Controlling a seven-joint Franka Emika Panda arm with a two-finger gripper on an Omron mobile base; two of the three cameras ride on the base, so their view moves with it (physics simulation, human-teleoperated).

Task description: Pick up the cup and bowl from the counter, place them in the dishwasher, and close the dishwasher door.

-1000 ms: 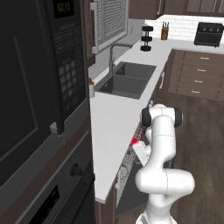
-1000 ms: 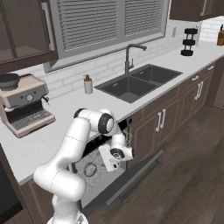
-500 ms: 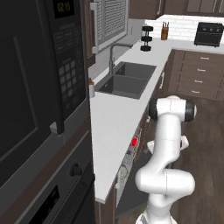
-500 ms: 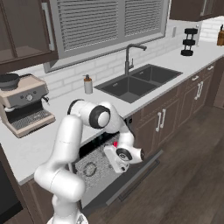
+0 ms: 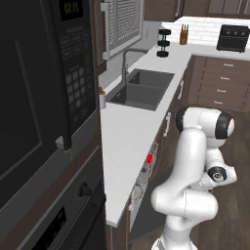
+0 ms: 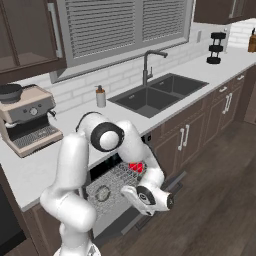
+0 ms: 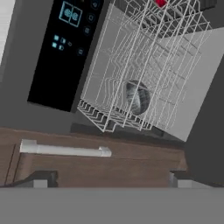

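Note:
The red cup (image 6: 135, 167) stands in the white wire rack (image 6: 112, 182) of the open dishwasher, toward its sink side. It shows again as a red spot under the counter (image 5: 124, 136) edge. The grey bowl (image 6: 102, 194) lies in the same rack, and the bowl (image 7: 138, 97) is seen through the wires. My gripper (image 6: 152, 199) hangs low in front of the rack, open, with nothing between its fingertips (image 7: 41, 179). The brown cabinet door (image 7: 140, 159) with its silver bar handle (image 7: 65, 150) lies just ahead of the gripper (image 7: 111, 181).
A dark sink (image 6: 160, 92) with a tap is set in the counter, with a pale soap bottle (image 6: 100, 96) to its left and a coffee machine (image 6: 27, 122) beyond. A black oven column (image 5: 44, 122) stands to the left. Wooden floor (image 6: 215, 200) lies open to the right.
The arm has swung out from over the rack and down, so the hand now sits lower and farther out in front of the door. Cup and bowl have stayed in the rack.

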